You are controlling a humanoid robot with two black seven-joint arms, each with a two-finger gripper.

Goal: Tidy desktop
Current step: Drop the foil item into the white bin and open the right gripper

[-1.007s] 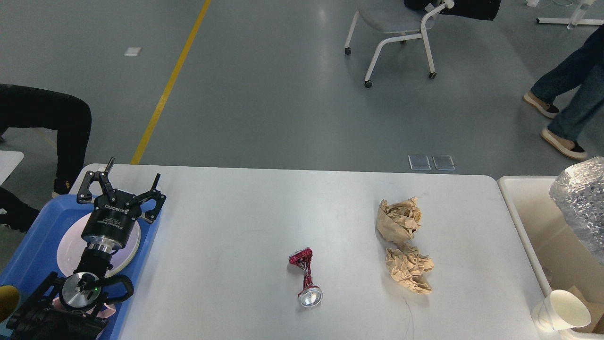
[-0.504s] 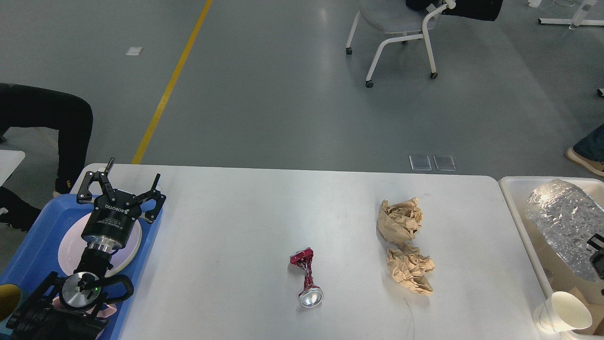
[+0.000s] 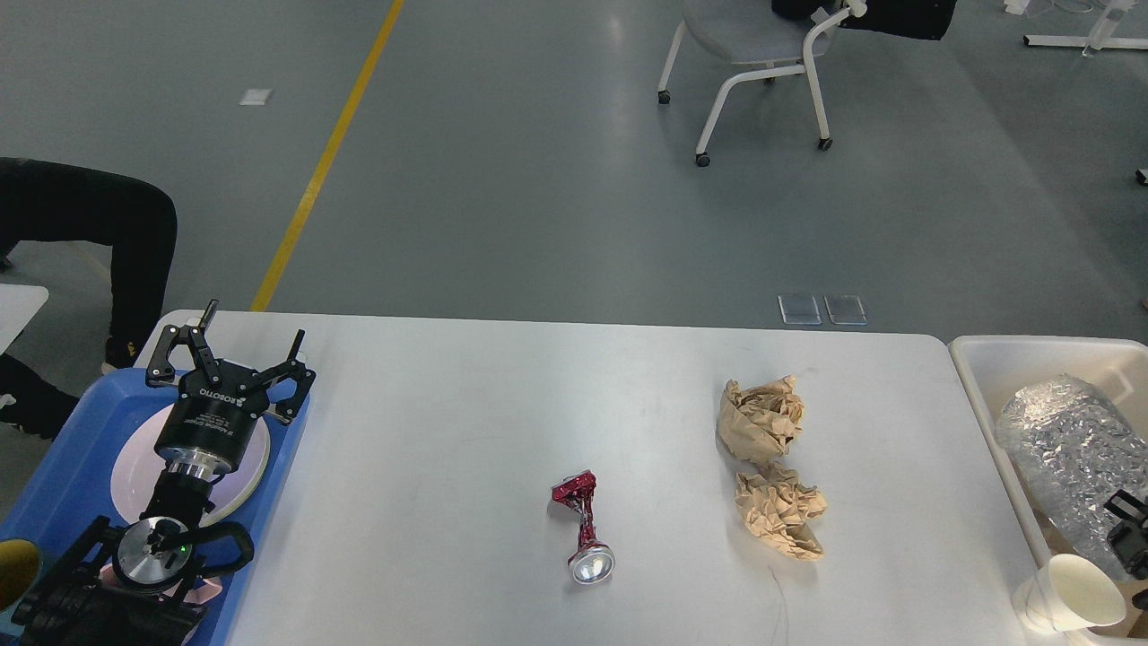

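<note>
- my left gripper point(image 3: 235, 352) hangs with its jaws spread wide and holding nothing, at the left of the frame over a blue tray point(image 3: 67, 449).
- my right gripper point(image 3: 1132, 531) shows only as a dark bit at the right edge by a foil wad point(image 3: 1067, 444); i cannot tell its state.
- the desktop point(image 3: 466, 431) fills the lower middle, bearing a crushed can point(image 3: 581, 525) and two paper wads point(image 3: 769, 462).

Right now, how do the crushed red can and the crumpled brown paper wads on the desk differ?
The crushed can is red and shiny metal; the paper wads are dull brown. The can is thin and twisted, with its silver end facing the camera; the wads are bulkier and rounder. The can lies alone near the middle; the two wads sit together further right. All rest loose on the white desktop, outside the bin.
</note>
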